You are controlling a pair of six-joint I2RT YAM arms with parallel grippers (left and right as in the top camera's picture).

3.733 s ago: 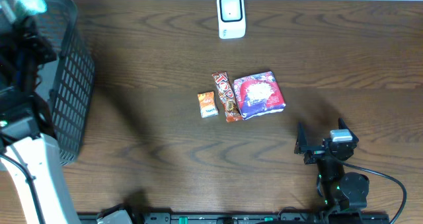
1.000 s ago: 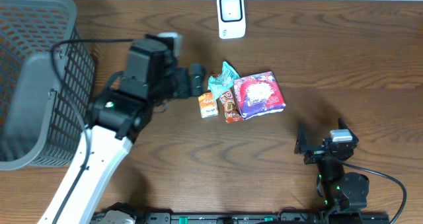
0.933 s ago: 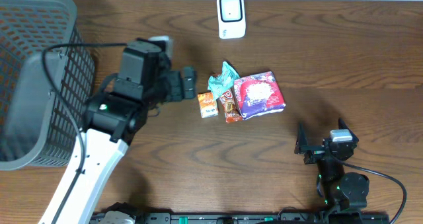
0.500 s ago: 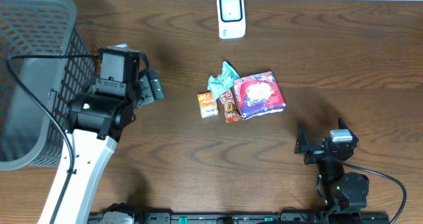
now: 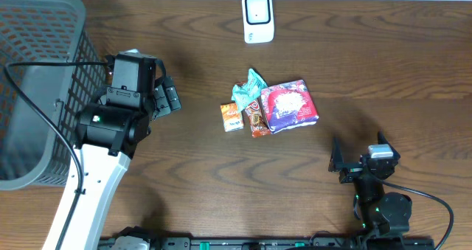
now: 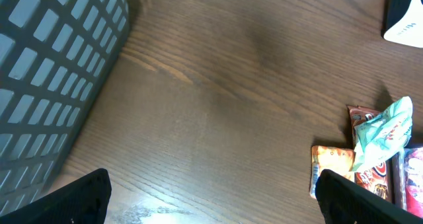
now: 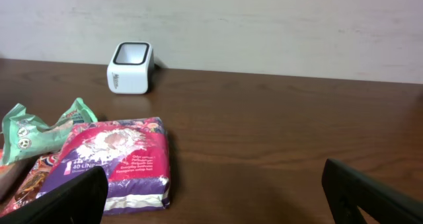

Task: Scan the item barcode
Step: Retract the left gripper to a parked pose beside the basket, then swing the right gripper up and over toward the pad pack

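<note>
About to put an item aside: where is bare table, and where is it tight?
Bare wood: right of the pink packet, between the scanner and the items, and along the front below them. Tight: the four items huddle together; the left arm fills the gap beside the basket.

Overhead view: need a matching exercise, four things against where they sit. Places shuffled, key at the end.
Things:
1. scanner
2. basket
3. pink packet
4. orange packet

Places:
A. left end of the snack cluster
B. alone near the far edge of the table
C. at the left edge of the table
D. right end of the snack cluster

Pairs: 1-B, 2-C, 3-D, 4-A
</note>
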